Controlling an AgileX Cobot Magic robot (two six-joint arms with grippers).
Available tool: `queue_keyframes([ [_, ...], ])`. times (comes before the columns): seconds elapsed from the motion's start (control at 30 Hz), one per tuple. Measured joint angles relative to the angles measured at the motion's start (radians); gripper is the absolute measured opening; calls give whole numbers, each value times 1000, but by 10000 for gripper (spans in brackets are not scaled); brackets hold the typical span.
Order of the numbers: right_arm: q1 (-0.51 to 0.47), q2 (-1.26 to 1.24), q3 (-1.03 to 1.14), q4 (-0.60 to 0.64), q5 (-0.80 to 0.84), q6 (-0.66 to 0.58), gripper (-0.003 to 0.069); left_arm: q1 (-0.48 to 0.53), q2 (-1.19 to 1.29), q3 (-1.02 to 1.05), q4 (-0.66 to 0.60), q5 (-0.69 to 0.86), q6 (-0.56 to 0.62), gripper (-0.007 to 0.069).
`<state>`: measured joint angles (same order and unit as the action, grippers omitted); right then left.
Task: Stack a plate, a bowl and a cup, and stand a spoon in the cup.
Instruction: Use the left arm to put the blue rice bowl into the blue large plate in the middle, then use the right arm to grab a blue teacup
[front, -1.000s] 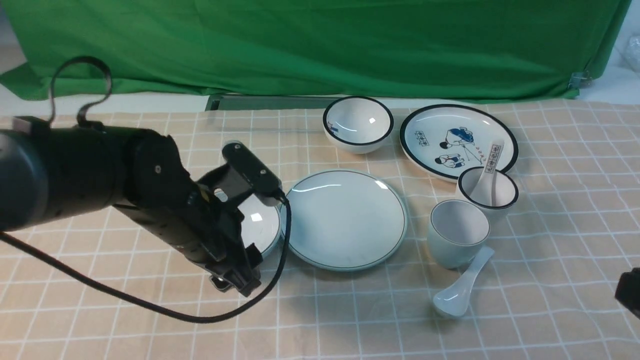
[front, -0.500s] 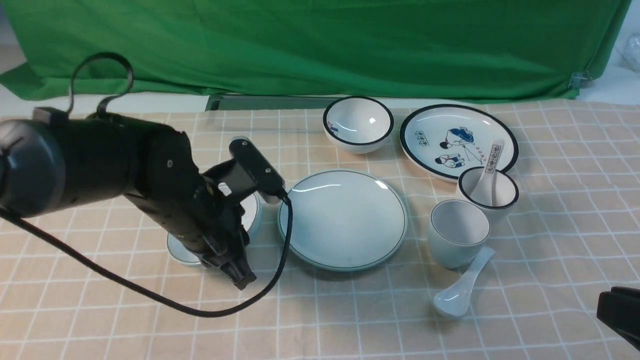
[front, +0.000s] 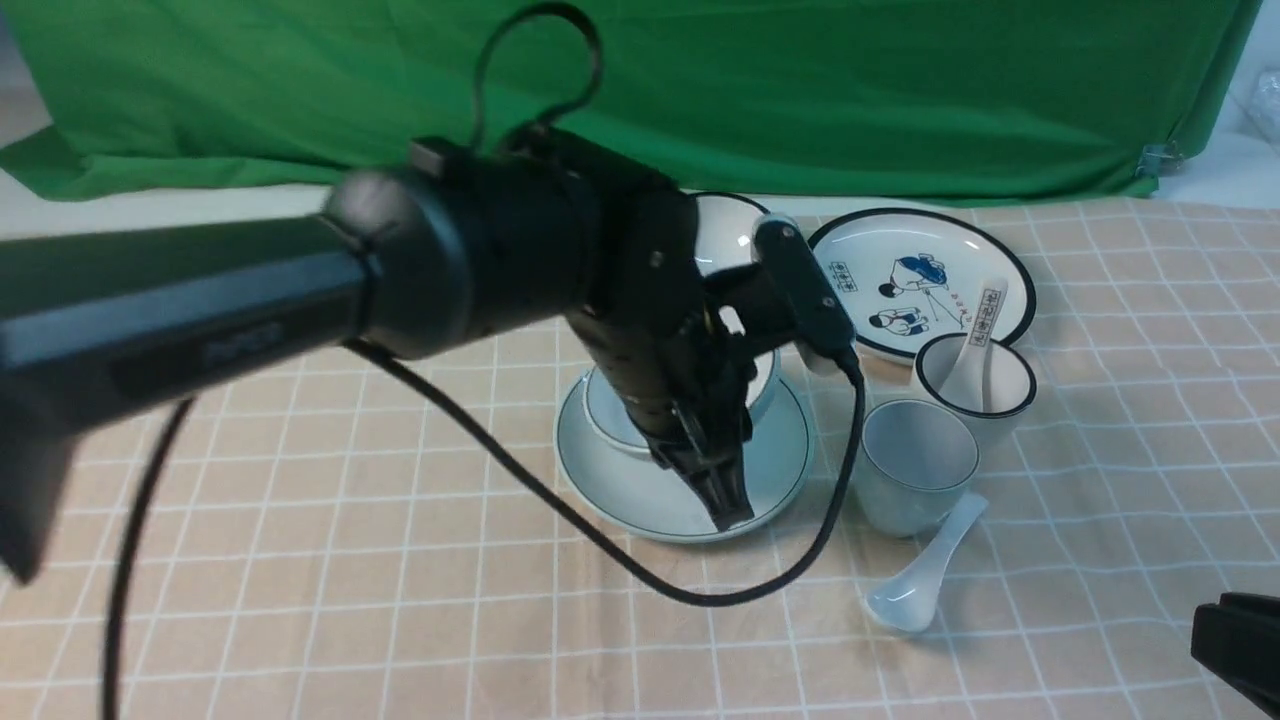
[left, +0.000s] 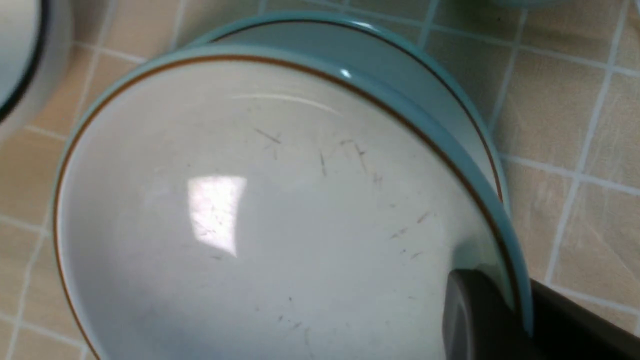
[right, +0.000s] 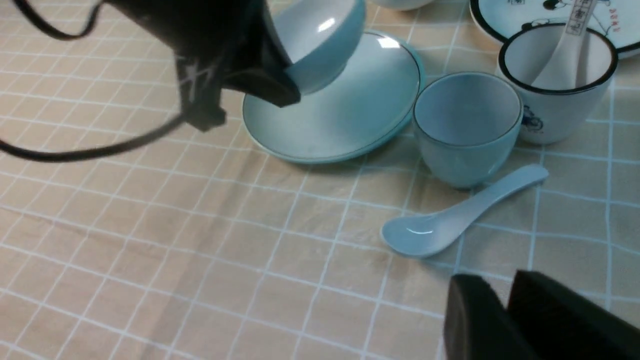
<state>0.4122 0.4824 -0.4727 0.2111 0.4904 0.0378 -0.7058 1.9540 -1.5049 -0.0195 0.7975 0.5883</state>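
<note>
Checked cloth (front: 300, 560) covers the desk. The left gripper (left: 500, 310), pinching the bowl's (left: 300, 200) glossy rim, has carried it over from the plate's (front: 690, 510) left; it hangs tilted above it, so lowering seems next. The right gripper (right: 505, 320) is empty, slightly parted. Smooth cup (front: 915, 470) and ceramic spoon (front: 915, 590) wait on the right.

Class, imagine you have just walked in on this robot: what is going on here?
The robot's left gripper has the wide pale bowl pinched by its rim and holds it, tilted, over the plain plate. The plain cup stands upright beside the plate, and the plain spoon lies on the cloth next to it. The right gripper holds nothing. So the stack is not yet built.
</note>
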Motion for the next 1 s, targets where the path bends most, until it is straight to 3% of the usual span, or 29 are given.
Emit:
queue_keyframes([
  [0.27, 0, 0, 0, 0, 41, -13, 151, -11, 113, -74, 46, 39, -11, 39],
  [0.4, 0, 0, 0, 0, 41, -27, 186, -11, 118, -75, 40, 47, -11, 111],
  [0.5, 0, 4, 0, 0, 41, -29, 262, -11, 123, -75, 20, 65, -12, 225],
  [0.53, 0, 17, -7, 0, 47, -32, 314, -11, 124, -75, 4, 73, -12, 315],
  [0.57, 0, 19, -7, 0, 47, -38, 318, -11, 124, -75, 2, 73, -13, 325],
  [0.6, 0, 44, -28, 0, 62, -38, 345, -11, 120, -75, -18, 80, -20, 400],
  [0.7, 0, 113, -83, 0, 104, -102, 344, -11, 90, -75, -47, 110, -72, 493],
  [0.83, 0, 261, -180, -1, 188, -190, 301, -11, -21, -74, -55, 186, -203, 480],
  [0.9, 0, 360, -258, -1, 215, -227, 271, -11, -124, -65, -55, 213, -238, 394],
  [0.97, 0, 478, -340, -1, 225, -263, 252, -11, -260, -32, -56, 197, -256, 231],
  [1.0, 0, 489, -348, -1, 225, -265, 251, -11, -272, -28, -56, 197, -257, 216],
])
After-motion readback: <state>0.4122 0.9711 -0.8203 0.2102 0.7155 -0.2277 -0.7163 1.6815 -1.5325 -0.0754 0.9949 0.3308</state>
